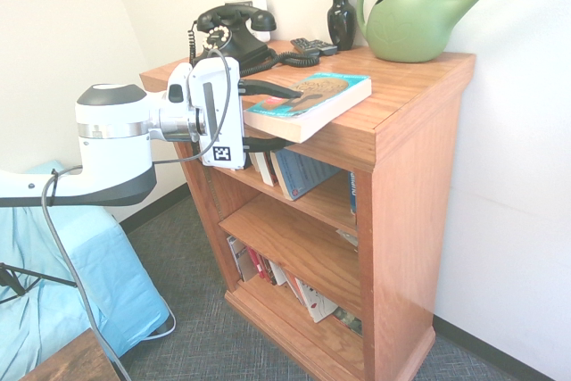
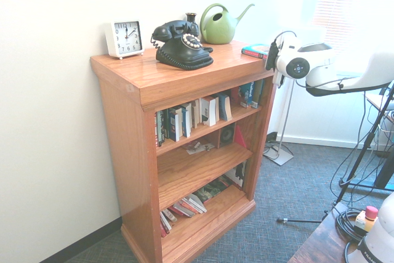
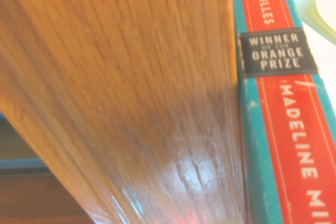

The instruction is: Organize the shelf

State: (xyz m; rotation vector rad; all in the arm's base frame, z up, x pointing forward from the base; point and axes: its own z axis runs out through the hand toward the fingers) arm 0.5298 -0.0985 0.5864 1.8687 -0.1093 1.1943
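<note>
First exterior view: we record the gripper [image 1: 284, 117] parted around the overhanging paperback [image 1: 308, 106], upper centre; open wood lies right.

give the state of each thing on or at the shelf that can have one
tool: open, fingers above and below the book's level
book on top: closed, lying flat
phone: handset on its cradle
vase: upright
watering can: upright
clock: standing, face outward

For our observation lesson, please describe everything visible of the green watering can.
The watering can is plain green, probably plastic, with a rounded body, a curved loop handle, a dark opening and a long slanting spout. It stands upright on the bookcase's wooden top, near the wall, beside the dark vase.
</note>
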